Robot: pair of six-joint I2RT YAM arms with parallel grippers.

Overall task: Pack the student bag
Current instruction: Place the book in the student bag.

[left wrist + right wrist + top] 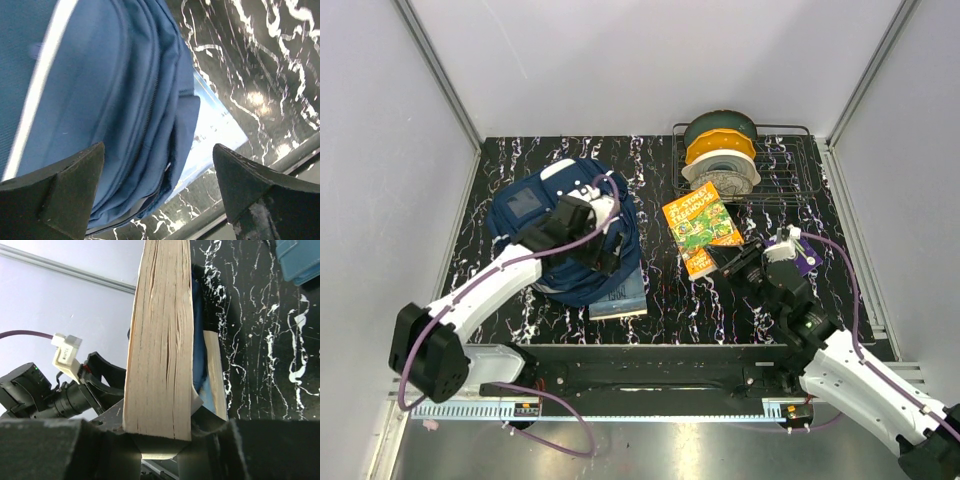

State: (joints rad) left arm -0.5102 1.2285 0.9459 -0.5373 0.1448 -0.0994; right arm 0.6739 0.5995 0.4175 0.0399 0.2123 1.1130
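One navy backpack (512, 228), two books (a colourful book (700, 224) and a blue book (623, 296)), one wire rack (798, 160), four dishes (720, 150) in it.

wire rack (792, 165) (back right) holds dishes (721, 158)

A black tabletop (660, 170) veined with white marbling sits boxed in by plain pale grey walls (650, 60) joined at the back corners by slanting aluminium rails (440, 78), with a brushed metal surface (670, 450) along the near edge under soft, even light.
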